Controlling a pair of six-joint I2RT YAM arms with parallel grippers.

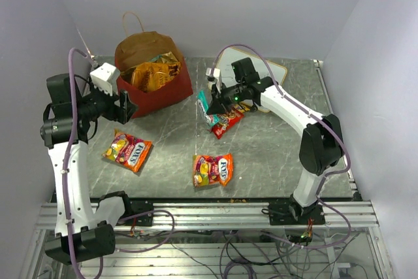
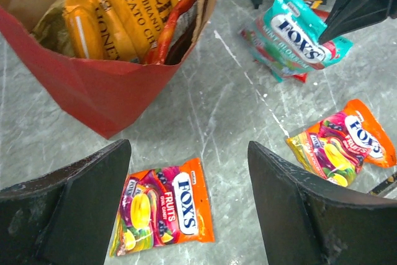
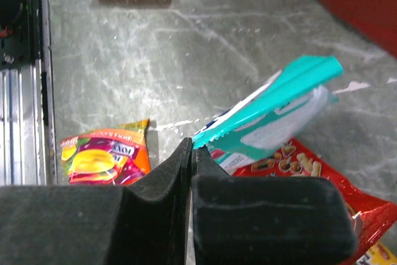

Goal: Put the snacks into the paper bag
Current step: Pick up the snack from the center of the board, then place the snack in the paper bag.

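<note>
The red paper bag [image 1: 159,93] stands open at the back left with orange and tan chip bags [image 1: 151,73] inside. My left gripper [image 1: 126,106] hovers open in front of it, above an orange Fox's candy pack [image 2: 164,206] lying flat on the table. Nothing is between its fingers [image 2: 68,209]. My right gripper [image 3: 192,147] is shut on a corner of a teal candy pack [image 3: 279,107], which is tilted up over a red snack pack [image 3: 322,178]. A second orange Fox's pack [image 1: 212,169] lies near the front centre.
A whiteboard [image 1: 271,70] lies behind the right arm at the back. A yellow packet edge [image 1: 243,106] shows beside the red pack. The table's front edge meets a metal rail [image 1: 196,210]. White walls close in the left, back and right sides.
</note>
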